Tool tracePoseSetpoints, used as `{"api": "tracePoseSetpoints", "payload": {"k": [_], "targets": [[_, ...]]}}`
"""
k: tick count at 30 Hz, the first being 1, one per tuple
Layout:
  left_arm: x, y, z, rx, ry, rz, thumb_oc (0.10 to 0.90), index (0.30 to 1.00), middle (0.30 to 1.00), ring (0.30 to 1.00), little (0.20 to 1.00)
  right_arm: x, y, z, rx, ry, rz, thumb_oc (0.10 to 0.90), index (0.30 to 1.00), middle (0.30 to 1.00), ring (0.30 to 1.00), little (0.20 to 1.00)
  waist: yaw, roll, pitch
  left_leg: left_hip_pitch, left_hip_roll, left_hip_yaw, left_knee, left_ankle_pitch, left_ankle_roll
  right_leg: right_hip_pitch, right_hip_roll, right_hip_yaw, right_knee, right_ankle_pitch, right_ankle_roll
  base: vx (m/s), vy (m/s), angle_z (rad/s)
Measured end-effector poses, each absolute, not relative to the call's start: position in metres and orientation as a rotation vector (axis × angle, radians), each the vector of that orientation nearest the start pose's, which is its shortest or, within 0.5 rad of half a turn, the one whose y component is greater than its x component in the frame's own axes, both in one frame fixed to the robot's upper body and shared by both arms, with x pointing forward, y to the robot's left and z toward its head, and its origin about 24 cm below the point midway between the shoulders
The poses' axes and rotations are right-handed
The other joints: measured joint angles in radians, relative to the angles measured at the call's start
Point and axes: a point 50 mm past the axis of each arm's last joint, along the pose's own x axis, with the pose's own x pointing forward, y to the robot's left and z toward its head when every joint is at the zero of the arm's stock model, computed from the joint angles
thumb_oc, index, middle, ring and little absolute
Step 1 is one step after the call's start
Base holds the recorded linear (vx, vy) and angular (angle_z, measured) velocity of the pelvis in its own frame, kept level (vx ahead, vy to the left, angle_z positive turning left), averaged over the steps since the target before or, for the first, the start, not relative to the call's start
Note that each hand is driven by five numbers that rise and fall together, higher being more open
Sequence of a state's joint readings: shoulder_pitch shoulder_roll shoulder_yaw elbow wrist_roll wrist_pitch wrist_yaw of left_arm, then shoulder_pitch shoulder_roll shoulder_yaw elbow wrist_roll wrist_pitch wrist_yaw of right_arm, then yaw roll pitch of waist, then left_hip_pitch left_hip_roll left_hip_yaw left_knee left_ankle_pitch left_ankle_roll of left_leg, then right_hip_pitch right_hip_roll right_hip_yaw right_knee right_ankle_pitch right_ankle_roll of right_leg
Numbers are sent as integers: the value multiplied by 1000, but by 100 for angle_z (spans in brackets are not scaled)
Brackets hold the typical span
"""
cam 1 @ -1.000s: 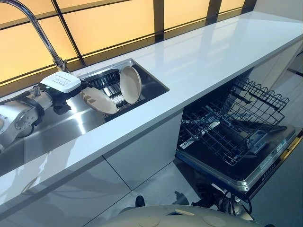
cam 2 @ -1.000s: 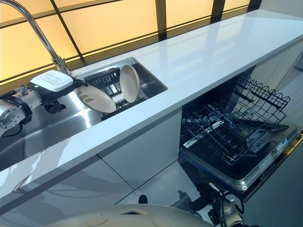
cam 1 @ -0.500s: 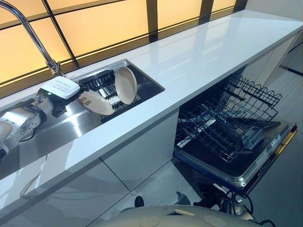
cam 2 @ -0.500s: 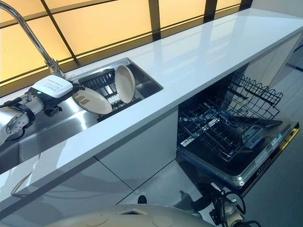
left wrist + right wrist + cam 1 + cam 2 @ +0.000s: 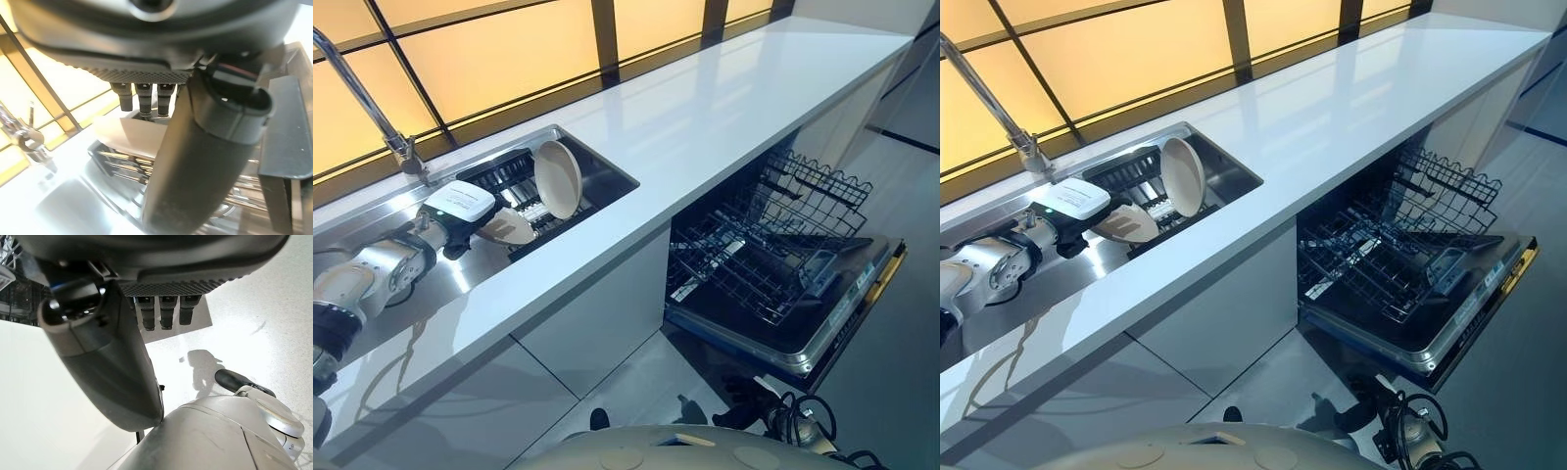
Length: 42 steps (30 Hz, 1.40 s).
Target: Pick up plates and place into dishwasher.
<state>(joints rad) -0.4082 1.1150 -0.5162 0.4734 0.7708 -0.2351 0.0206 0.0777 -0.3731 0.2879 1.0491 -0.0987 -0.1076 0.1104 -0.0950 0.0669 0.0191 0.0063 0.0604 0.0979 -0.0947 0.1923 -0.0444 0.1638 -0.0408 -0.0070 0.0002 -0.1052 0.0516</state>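
Left hand [image 5: 460,227] in sink [image 5: 607,166], fingers on rim of tilted beige plate [image 5: 509,227], thumb near; real grip not clear. Second plate [image 5: 557,178] upright in rack [image 5: 1141,176]. Right hand [image 5: 105,357] relaxed, holding nothing. Dishwasher basket [image 5: 759,259] pulled out.

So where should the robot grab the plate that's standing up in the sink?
Probably by its top rim, coming down from above. The upright plate stands on edge in the black rack, so its lower edge sits among the rack's bars while the top is free. The left hand is beside the tilted plate.
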Motion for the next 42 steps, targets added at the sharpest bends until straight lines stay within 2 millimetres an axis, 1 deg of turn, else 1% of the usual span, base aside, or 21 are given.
{"api": "tracePoseSetpoints", "payload": {"k": [3, 7, 9, 13, 18, 19, 21, 24, 29, 34, 35, 39, 42], "targets": [[293, 316, 98, 1957, 119, -404, 800, 900, 900, 900, 900, 97, -251, -146, -493, 1089, 246, 800, 900, 900, 900, 900, -13, -1, 0, 1, 1, 2, 0, -2, -2, -1, 0, 3, 0, 0, 0, 32, 6, -3], [295, 316, 93, 1961, 144, -395, 800, 900, 900, 900, 900, 96, -251, -146, -495, 1093, 241, 800, 900, 900, 900, 900, -14, -2, 2, 14, 4, 24, 0, -11, -3, -1, 0, 26, 1, 0, 1, 30, 8, -16], [297, 317, 90, 1977, 160, -388, 100, 300, 300, 300, 200, 96, -251, -146, -497, 1091, 236, 800, 900, 900, 900, 900, -18, -4, 4, 17, 5, 31, 0, -13, -4, -1, 0, 31, 1, 0, 1, 26, 13, -11], [298, 317, 84, 2024, 203, -407, 100, 300, 300, 300, 200, 95, -252, -147, -500, 1095, 230, 800, 900, 900, 900, 900, -22, -8, 7, 20, 6, 37, 0, -16, -5, -3, 0, 46, 1, 3, -4, 12, 11, -8], [298, 319, 81, 2080, 233, -424, 100, 300, 300, 300, 200, 94, -253, -147, -500, 1101, 227, 800, 900, 900, 900, 900, -21, -8, 9, 21, 6, 38, 0, -17, -5, -5, -1, 49, 1, 3, -4, -1, 3, -2], [299, 319, 82, 2092, 228, -411, 100, 300, 300, 300, 200, 94, -253, -147, -500, 1101, 227, 800, 900, 900, 900, 900, -21, -8, 10, 21, 6, 38, 0, -18, -5, -5, -1, 50, 1, 3, -4, 0, 0, 0], [307, 317, 90, 2131, 204, -391, 100, 300, 300, 300, 200, 95, -253, -147, -500, 1100, 228, 800, 900, 900, 900, 900, -19, -11, 14, 21, 6, 39, 0, -18, -5, -6, 0, 50, 1, 2, 1, -9, -1, -2], [312, 318, 97, 2185, 209, -374, 100, 300, 300, 300, 200, 96, -253, -147, -501, 1097, 227, 800, 900, 900, 900, 900, -19, -11, 14, 19, 5, 39, 0, -19, -5, -13, -2, 54, 1, 4, 2, -18, -4, -8], [314, 318, 99, 2214, 211, -365, 100, 300, 300, 300, 200, 96, -253, -147, -501, 1095, 228, 800, 900, 900, 900, 900, -17, -11, 14, 19, 4, 32, 1, -16, 0, -13, -4, 54, 1, 6, 1, -5, -1, -1], [314, 321, 103, 2189, 205, -315, 100, 300, 300, 300, 200, 97, -252, -146, -496, 1092, 229, 800, 900, 900, 900, 900, -10, -14, 17, 19, 2, 23, 1, -15, 0, -8, -3, 48, -1, 6, 0, -21, -16, 4], [314, 322, 105, 2172, 186, -296, 100, 300, 300, 300, 200, 97, -252, -146, -484, 1089, 224, 800, 900, 900, 900, 900, -7, -15, 19, 20, 2, 22, 1, -15, 0, -6, -3, 47, -2, 6, 0, -28, -16, 6], [316, 313, 129, 2082, -34, -154, 100, 300, 300, 300, 200, 102, -245, -144, -424, 1042, 219, 800, 900, 900, 900, 900, 14, -26, 41, 23, 1, 17, 1, -17, -2, 0, -4, 43, -2, 6, 0, -24, -6, 3], [316, 303, 154, 1944, -209, -8, 100, 300, 300, 300, 200, 114, -233, -137, -417, 948, 280, 800, 900, 900, 900, 900, 29, -31, 51, 23, 0, 15, 1, -19, -5, 0, -4, 41, -2, 6, 0, 0, 0, 0]]}}
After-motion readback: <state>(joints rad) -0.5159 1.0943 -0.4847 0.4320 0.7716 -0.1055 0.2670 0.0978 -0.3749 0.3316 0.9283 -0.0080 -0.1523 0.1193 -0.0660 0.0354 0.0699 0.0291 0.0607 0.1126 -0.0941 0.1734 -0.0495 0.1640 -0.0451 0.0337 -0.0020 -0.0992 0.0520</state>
